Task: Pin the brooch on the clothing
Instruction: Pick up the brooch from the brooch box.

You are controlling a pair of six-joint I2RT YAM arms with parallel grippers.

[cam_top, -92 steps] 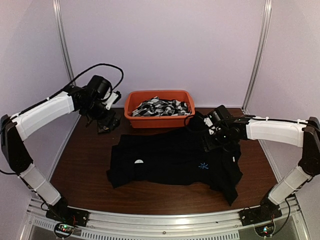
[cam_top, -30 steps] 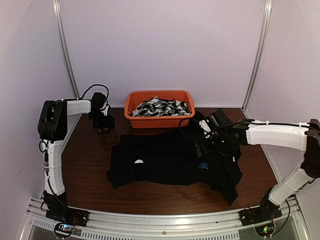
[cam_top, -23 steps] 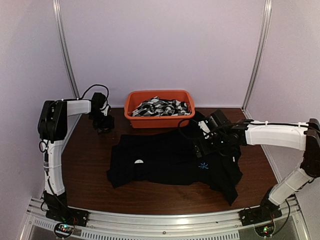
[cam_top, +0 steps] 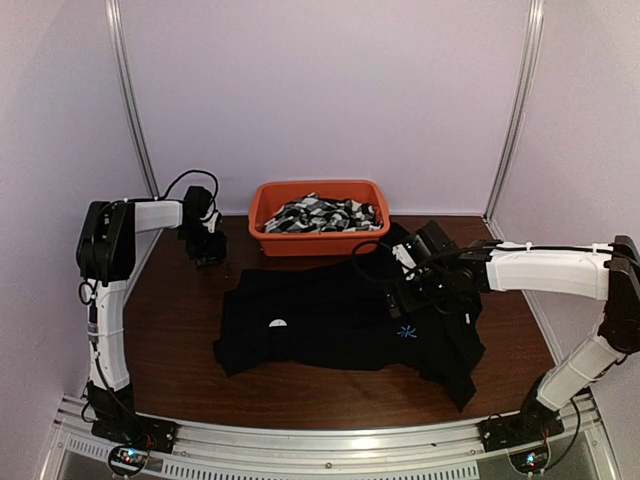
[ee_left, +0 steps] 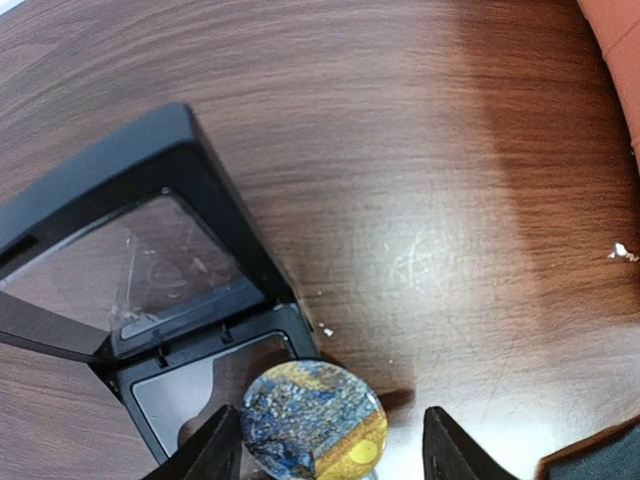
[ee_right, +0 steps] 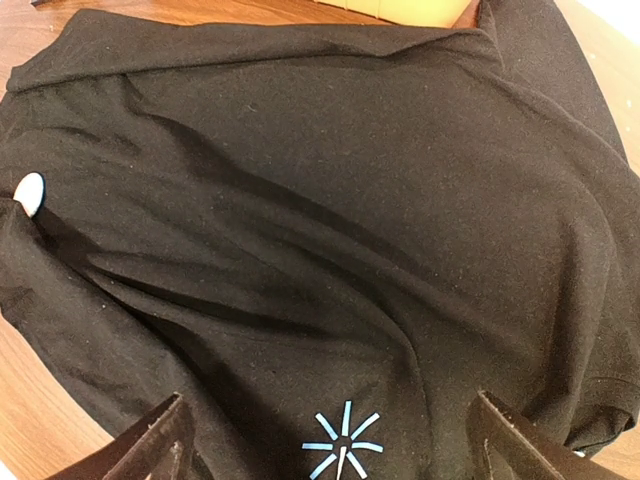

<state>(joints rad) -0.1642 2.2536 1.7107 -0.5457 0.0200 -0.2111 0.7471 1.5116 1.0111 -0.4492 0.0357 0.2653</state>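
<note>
The black shirt (cam_top: pixel 330 315) lies spread flat on the wooden table, with a light-blue starburst (cam_top: pixel 406 332) and a small white tag (cam_top: pixel 276 323). My right gripper (cam_top: pixel 398 302) hovers open just above the starburst (ee_right: pixel 343 448), with the fingers (ee_right: pixel 150 445) wide on either side and nothing held. My left gripper (cam_top: pixel 207 250) is at the far left by an open black display case (ee_left: pixel 150 270). The round blue-and-yellow brooch (ee_left: pixel 312 420) lies at the case's edge between my open left fingers (ee_left: pixel 215 450), close to the left one.
An orange basin (cam_top: pixel 320 217) of black-and-white patterned fabrics stands behind the shirt; its corner shows in the left wrist view (ee_left: pixel 615 60). Metal posts rise at the back left (cam_top: pixel 130 100) and back right (cam_top: pixel 515 100). Bare wood surrounds the shirt.
The left arm has folded in and its gripper has come down over the case and brooch. The right gripper has shifted slightly left over the shirt, toward the starburst.
</note>
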